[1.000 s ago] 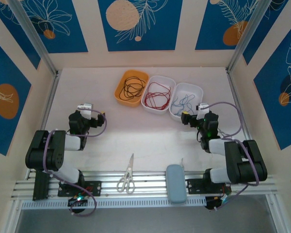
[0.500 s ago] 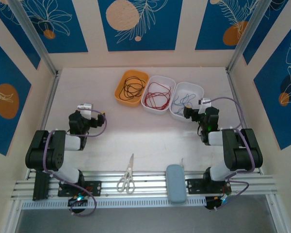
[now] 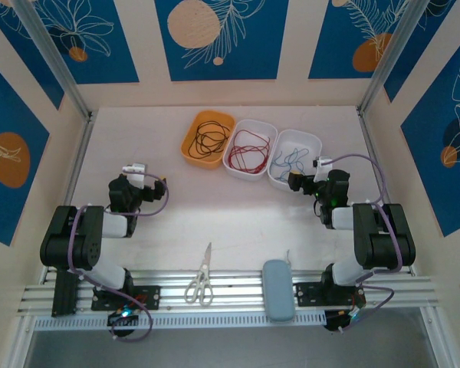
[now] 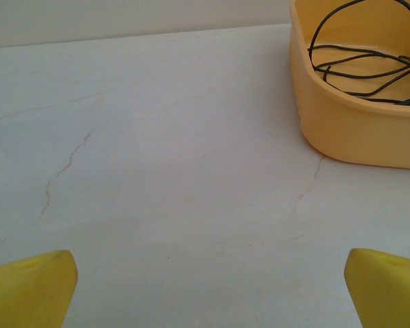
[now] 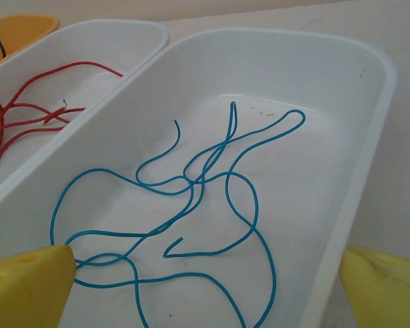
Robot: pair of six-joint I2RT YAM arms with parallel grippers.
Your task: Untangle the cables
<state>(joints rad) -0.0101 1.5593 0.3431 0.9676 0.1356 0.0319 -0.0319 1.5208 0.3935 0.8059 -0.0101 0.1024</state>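
Note:
The cables lie sorted in three trays at the back of the table. Black cables (image 3: 211,138) sit in an orange tray (image 3: 190,146), red cables (image 3: 249,149) in a white tray (image 3: 254,124), blue cables (image 3: 291,161) in another white tray (image 3: 313,142). My right gripper (image 3: 291,182) hovers at that tray's near edge, open, with the looped blue cables (image 5: 192,182) between its yellow fingertips (image 5: 27,287) and nothing gripped. My left gripper (image 3: 162,184) is open over bare table, left of the orange tray (image 4: 342,130) with its black cables (image 4: 359,65).
Scissors (image 3: 201,285) and a grey-blue case (image 3: 278,290) lie on the metal rail at the near edge between the arm bases. Walls close in the table on three sides. The table's middle is bare marble-patterned surface (image 3: 215,215).
The right arm has folded its elbow in and its gripper has shifted slightly toward the blue-cable tray. The left arm has not moved.

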